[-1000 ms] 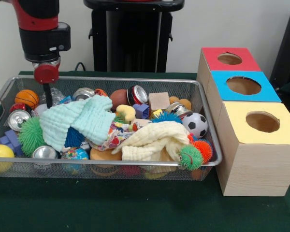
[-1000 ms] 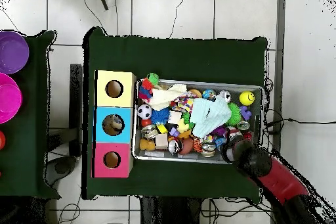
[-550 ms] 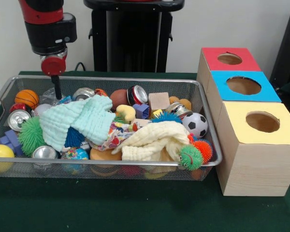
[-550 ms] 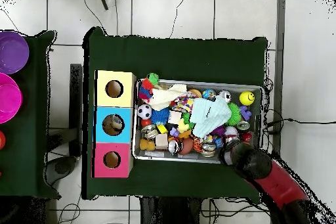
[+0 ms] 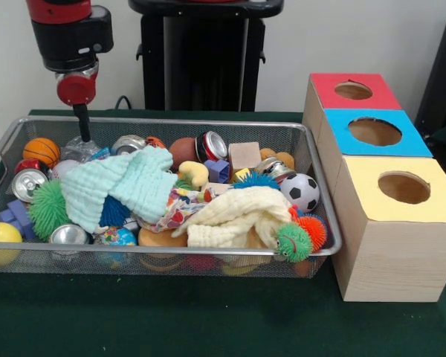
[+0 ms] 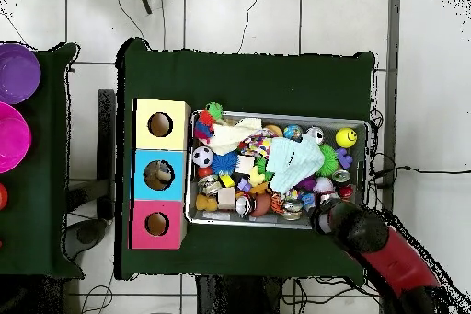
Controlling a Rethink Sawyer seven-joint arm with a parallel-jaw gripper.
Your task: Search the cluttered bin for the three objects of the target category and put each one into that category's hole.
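My front camera sat low and close, facing the bin [image 5: 163, 134]. My overhead camera looked straight down from afar. Both covered the bin and boxes [image 6: 159, 174].

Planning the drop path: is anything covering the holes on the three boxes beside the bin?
Nothing visible covers them. The red box, blue box and yellow box each show an open hole, standing clear beside the bin.

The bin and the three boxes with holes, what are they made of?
The bin looks like shiny metal wire mesh: you can see the toys through its walls. The boxes look like pale bare wood, with grain lines on their sides, and flat painted or covered tops in red, blue and yellow.
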